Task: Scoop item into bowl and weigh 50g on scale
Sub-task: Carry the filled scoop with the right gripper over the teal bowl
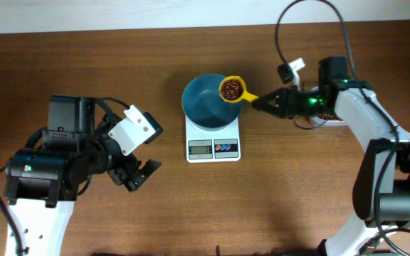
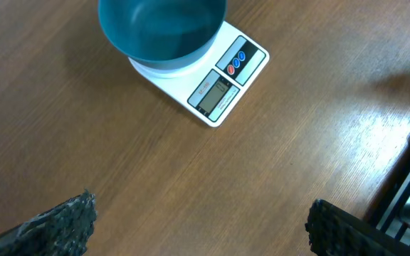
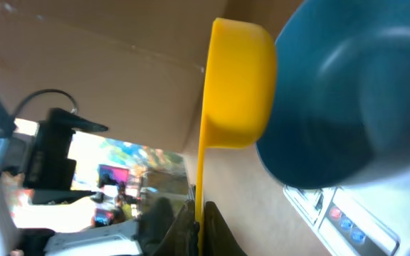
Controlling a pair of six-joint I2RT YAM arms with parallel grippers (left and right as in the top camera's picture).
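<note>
Heap of red-brown beans (image 1: 231,89) in a yellow scoop (image 1: 246,97), over the right rim of the blue bowl (image 1: 203,107), handle clamped in the right gripper (image 1: 258,102). Bowl atop the white scale (image 1: 213,148), midway between the left and right edges of the table (image 1: 84,64). Left gripper (image 1: 139,174) spread wide, holding nothing, left of the scale.
</note>
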